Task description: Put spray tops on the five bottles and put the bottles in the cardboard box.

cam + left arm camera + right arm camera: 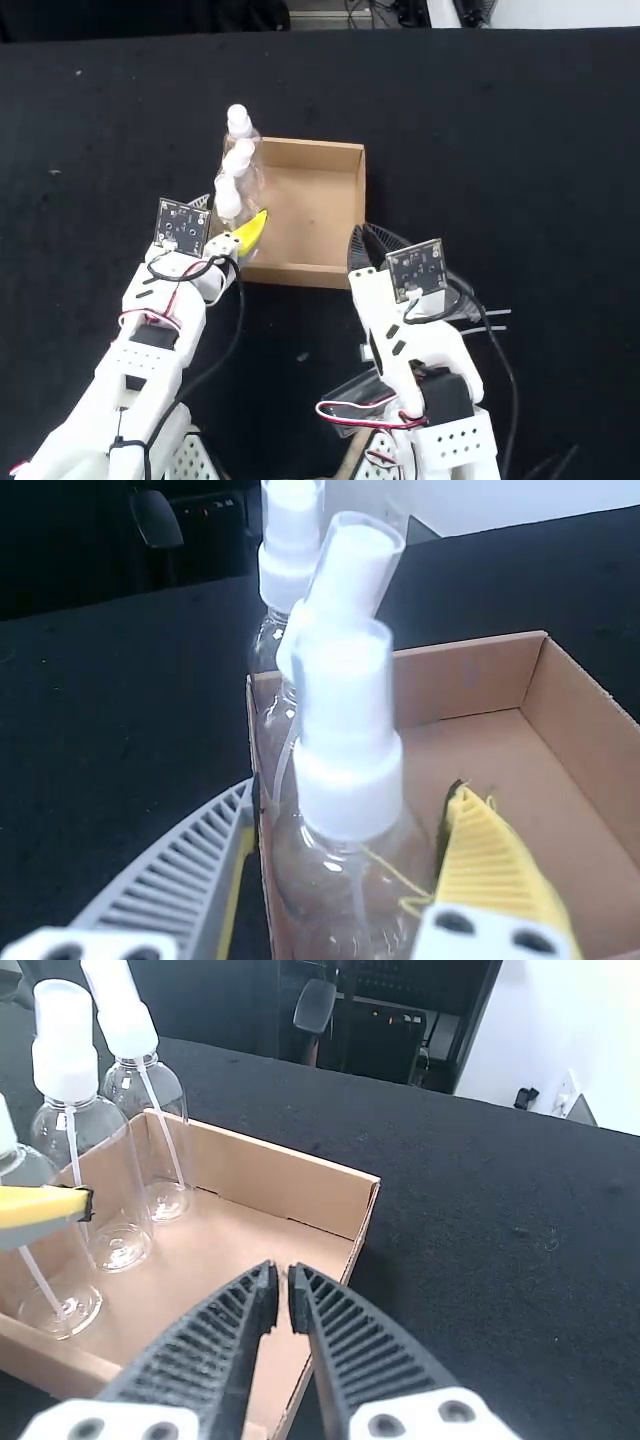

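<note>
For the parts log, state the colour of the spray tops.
White spray tops, best seen in the left wrist view.

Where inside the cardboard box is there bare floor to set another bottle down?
The cardboard box floor is bare from the three bottles across to the wall by the right gripper. Crowded: that bottle row along the opposite wall, with the left gripper at its near end.

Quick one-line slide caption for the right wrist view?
Right pincer, shut and empty, at the cardboard box where three spray-topped bottles stand in a row.
</note>
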`<action>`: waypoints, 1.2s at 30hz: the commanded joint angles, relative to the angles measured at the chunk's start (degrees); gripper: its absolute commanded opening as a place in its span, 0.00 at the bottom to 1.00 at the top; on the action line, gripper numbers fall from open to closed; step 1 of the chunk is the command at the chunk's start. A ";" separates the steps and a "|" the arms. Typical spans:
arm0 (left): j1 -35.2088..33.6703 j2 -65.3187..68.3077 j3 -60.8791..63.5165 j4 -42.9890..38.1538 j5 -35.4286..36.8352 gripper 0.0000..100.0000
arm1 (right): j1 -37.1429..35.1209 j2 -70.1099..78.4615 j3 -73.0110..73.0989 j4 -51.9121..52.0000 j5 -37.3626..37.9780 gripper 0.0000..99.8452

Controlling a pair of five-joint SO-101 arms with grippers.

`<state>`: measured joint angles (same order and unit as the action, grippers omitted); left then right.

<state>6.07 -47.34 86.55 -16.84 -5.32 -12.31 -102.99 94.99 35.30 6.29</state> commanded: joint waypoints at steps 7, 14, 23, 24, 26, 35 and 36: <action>-0.66 -0.97 -3.56 -1.05 -0.09 0.21 | 0.53 -5.67 -0.48 -1.32 -0.26 0.01; -0.92 -11.34 -5.41 9.76 -0.09 0.21 | 0.53 -5.67 -0.48 -1.41 -0.09 0.01; -1.01 -32.44 -8.66 36.92 -1.67 0.21 | 0.53 -5.67 -0.57 -1.14 -0.09 0.01; -1.01 -34.20 -8.66 39.21 -3.25 0.21 | 0.62 -5.67 -0.57 -1.14 -0.09 0.01; -0.92 -37.45 -8.57 43.69 -5.80 0.21 | 0.79 -5.67 -0.66 -1.05 -0.18 0.01; -6.64 -48.09 -9.19 59.43 -8.35 0.21 | 0.88 -5.58 -3.21 3.34 -0.09 0.01; -7.60 -49.14 -9.19 60.40 -8.35 0.21 | 0.88 -5.58 -3.82 4.22 -0.09 0.01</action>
<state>2.73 -92.26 81.10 39.52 -13.14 -12.31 -102.99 94.99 37.32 6.29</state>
